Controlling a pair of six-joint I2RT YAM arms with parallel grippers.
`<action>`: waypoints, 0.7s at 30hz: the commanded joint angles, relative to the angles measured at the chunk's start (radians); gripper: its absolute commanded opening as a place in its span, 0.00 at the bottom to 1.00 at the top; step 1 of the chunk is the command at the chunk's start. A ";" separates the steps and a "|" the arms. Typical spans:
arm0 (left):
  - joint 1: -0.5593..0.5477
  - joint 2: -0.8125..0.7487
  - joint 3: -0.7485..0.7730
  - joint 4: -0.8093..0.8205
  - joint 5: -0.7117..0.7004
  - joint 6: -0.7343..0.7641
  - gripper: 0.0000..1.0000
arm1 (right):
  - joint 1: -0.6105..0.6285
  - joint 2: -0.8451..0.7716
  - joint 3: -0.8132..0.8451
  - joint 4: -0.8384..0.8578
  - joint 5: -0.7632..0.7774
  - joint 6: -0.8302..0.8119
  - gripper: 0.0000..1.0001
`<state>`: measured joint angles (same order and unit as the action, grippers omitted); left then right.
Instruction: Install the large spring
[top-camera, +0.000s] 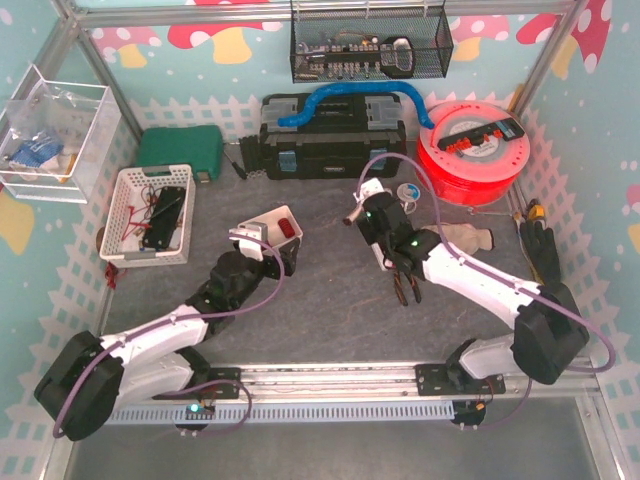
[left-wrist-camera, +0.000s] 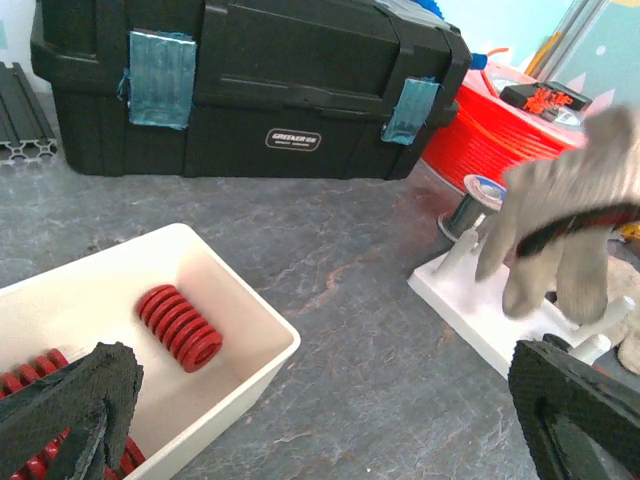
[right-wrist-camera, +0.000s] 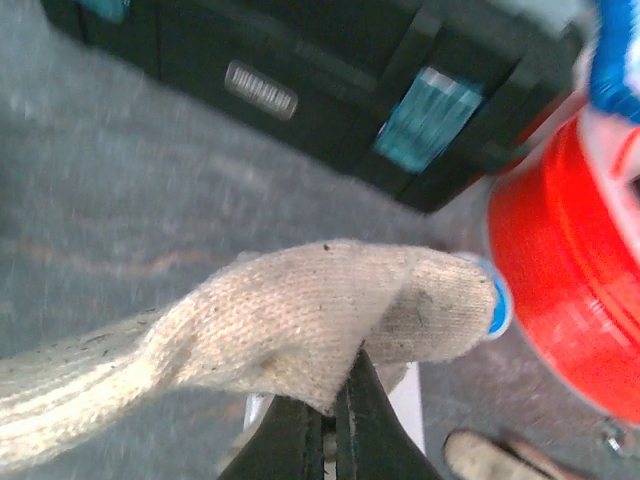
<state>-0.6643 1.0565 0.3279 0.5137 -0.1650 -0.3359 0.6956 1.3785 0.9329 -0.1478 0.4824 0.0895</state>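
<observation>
From above and behind my bases, the top view covers the whole table (top-camera: 330, 310). Both wrist views sit low and close, sharing the black toolbox (left-wrist-camera: 250, 90) up top and the red spool (right-wrist-camera: 560, 270) at right.

A dark grey, slate-patterned table (top-camera: 320, 310) carries everything; a black toolbox (top-camera: 330, 140) sits at the back, with short black rails (left-wrist-camera: 22, 110) just left of it and a green case (top-camera: 180, 152) further left; a red spool (top-camera: 475, 160) lies flat at the back right; a white basket (top-camera: 125, 215) stands at the left; a white tray (left-wrist-camera: 250, 330) sits near the middle; a white peg base (left-wrist-camera: 470, 310) lies to its right, beside a small wire reel (left-wrist-camera: 478, 195); a grey glove (top-camera: 472, 238) rests further right.
</observation>
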 joint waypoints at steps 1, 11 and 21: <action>-0.008 -0.010 0.020 0.013 0.006 0.006 0.99 | 0.000 -0.040 0.050 0.138 0.104 -0.031 0.00; -0.008 -0.020 0.016 0.014 0.007 0.007 0.99 | -0.122 0.191 0.239 0.398 0.053 -0.075 0.00; -0.008 -0.039 0.011 0.017 0.002 0.008 0.99 | -0.137 0.490 0.339 0.434 -0.009 -0.031 0.06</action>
<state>-0.6643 1.0348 0.3279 0.5144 -0.1642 -0.3359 0.5564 1.8050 1.2591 0.2516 0.4953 0.0269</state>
